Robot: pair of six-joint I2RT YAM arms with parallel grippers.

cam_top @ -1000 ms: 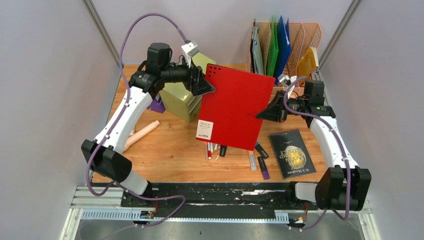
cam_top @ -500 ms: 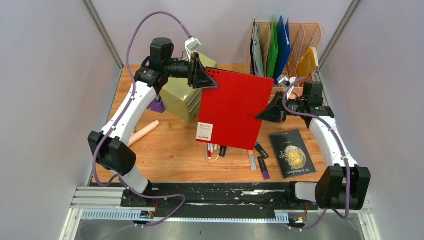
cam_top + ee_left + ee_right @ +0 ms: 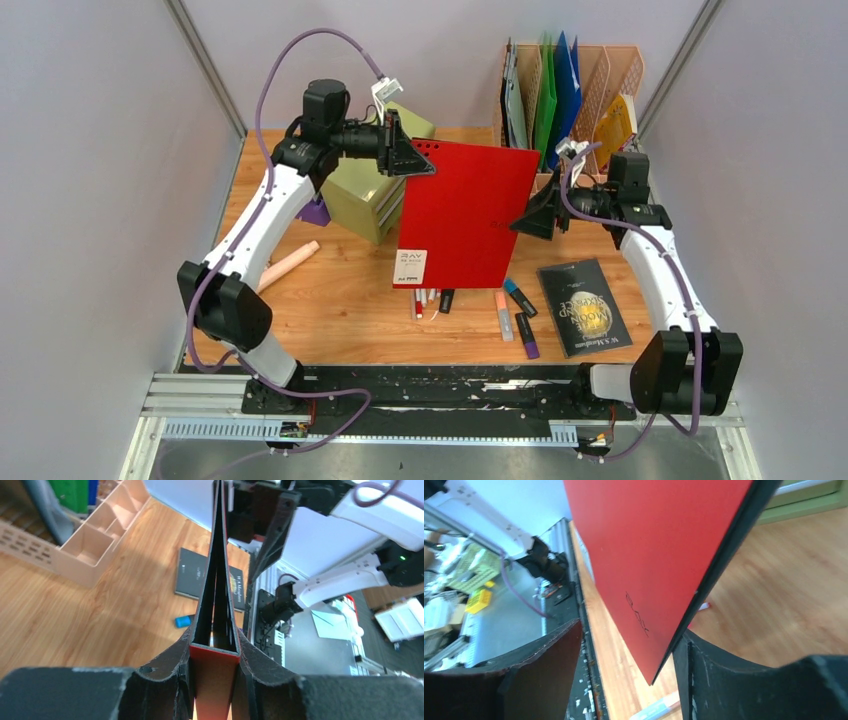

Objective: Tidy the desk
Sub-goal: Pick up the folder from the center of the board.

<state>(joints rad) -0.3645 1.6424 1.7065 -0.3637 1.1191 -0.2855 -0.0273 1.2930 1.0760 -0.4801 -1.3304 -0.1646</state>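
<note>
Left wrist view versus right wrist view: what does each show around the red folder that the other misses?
Only left wrist: the red folder edge-on, clamped in the left gripper, with the peach file rack, a black book and a blue marker on the desk beyond. Only right wrist: the folder's flat red cover with its embossed lettering, its corner between the spread fingers of the right gripper, and the green drawer chest behind. Both: the folder held above the wooden desk.
</note>
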